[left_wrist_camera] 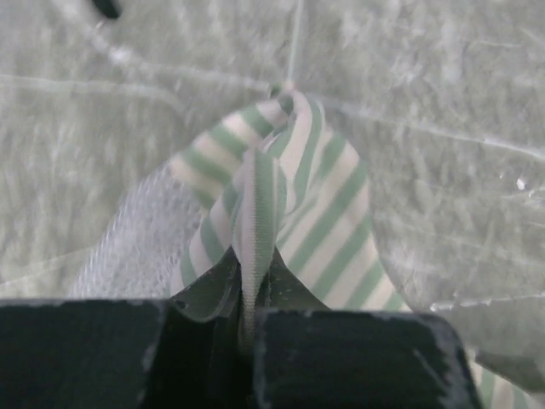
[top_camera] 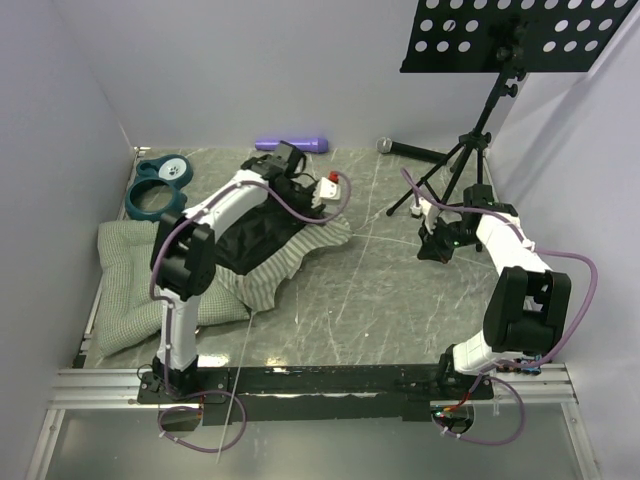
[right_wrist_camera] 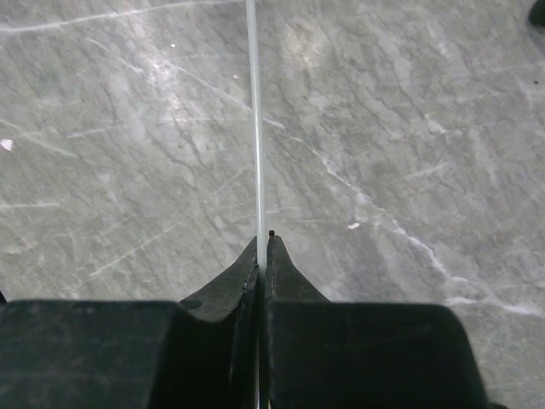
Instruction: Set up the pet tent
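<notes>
Pet tent (top_camera: 285, 262) lies collapsed left of centre, partly on quilted cushion (top_camera: 125, 270); left gripper (left_wrist_camera: 247, 317), the nearer, pinches its striped fold, right gripper (right_wrist_camera: 264, 256) well apart rightward, closed on thin white pole (right_wrist_camera: 255, 128) running straight ahead.

This is a robotics lab cell: plain white walls (top_camera: 300, 70) box in a scratched grey table (top_camera: 400, 290), and an aluminium rail (top_camera: 100, 386) along its near edge carries two bolted robot arms (top_camera: 178, 262).

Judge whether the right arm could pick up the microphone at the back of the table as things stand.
Probably not yet: its fingers are shut on a thin white pole, and the stand's legs crowd the microphone.
</notes>
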Robot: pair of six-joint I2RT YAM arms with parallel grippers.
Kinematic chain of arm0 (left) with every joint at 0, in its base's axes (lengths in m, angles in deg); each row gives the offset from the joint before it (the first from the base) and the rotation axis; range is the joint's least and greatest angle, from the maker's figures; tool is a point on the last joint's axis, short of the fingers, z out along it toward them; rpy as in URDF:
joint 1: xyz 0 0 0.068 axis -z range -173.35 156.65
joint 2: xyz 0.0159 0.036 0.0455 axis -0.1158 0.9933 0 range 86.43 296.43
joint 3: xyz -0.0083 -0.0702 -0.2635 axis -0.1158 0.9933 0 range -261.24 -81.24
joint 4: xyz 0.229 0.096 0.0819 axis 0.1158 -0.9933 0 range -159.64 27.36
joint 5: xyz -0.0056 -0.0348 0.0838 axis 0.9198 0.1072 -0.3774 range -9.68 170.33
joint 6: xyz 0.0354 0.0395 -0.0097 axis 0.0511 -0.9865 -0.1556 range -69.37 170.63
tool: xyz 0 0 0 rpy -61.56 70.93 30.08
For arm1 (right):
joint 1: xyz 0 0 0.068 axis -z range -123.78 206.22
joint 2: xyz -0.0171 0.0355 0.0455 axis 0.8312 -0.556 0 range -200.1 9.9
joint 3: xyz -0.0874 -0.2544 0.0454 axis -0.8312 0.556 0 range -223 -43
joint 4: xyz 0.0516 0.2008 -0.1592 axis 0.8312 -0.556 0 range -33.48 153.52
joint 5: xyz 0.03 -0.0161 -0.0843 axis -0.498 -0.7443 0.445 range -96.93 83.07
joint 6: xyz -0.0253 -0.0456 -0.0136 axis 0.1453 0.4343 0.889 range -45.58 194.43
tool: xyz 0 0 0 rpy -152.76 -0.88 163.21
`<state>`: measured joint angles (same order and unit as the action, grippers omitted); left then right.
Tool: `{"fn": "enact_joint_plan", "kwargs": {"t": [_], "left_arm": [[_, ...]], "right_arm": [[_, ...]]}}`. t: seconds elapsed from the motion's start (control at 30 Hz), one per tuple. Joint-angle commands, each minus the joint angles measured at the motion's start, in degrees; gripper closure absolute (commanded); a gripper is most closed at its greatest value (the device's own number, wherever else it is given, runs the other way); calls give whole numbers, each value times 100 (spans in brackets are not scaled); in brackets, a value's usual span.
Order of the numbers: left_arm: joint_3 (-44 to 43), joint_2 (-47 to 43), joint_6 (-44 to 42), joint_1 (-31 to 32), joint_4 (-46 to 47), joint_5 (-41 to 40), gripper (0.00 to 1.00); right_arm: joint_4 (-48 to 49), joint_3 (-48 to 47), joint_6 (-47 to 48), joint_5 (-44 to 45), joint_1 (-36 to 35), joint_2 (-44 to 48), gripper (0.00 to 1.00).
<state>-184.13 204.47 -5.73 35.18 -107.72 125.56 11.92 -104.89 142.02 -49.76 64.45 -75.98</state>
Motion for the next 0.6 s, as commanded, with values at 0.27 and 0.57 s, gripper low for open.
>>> {"fn": "enact_joint_plan", "kwargs": {"t": [0.27, 0.57], "left_arm": [[-100, -764, 2740, 1251, 3010, 899, 99], [-2, -1494, 3351, 1462, 3437, 935, 99]], "right_arm": [[439, -7, -457, -726, -567, 503, 100], [914, -297, -1204, -1385, -1157, 906, 100]]}}
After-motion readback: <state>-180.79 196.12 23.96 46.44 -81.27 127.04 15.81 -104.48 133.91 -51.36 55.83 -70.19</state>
